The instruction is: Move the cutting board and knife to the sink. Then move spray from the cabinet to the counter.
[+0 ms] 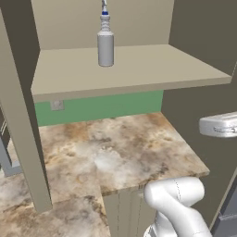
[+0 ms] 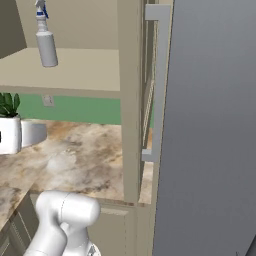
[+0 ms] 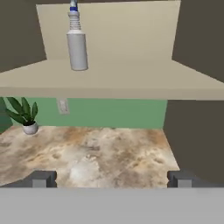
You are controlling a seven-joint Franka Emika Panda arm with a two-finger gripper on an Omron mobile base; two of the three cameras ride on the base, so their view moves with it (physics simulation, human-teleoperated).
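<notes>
We find the spray (image 1: 105,44) standing upright on the flat beige shelf (image 1: 139,69) of the open cabinet (image 1: 196,32), toward the left half of that shelf and set back from its front edge; its nozzle is cut off by the top edge in the left base view and in the hand view, while the right base view shows the white-and-blue head more fully. Nothing touches the bottle. Below the shelf runs a green back wall (image 1: 106,107) with a small pale outlet plate (image 1: 57,105), and beneath that lies the marble-patterned counter (image 1: 115,152), bare under the cabinet. The gripper (image 3: 111,179) hangs well short of the spray, about as high as the shelf or higher and in front of the counter; in the hand view we see its two dark fingertips (image 3: 40,179) standing wide apart at the bottom with nothing between them. In the left base view the white arm (image 1: 178,203) rises at the lower right, cut off by the frame. A potted plant (image 3: 24,116) sits on the counter far to the left; in the right base view its white pot is hidden behind the gripper. A tall grey panel with a long handle (image 2: 160,85) fills the right of that view. A silvery object (image 1: 220,125) at the right edge of the left base view is our gripper, partly cropped.
</notes>
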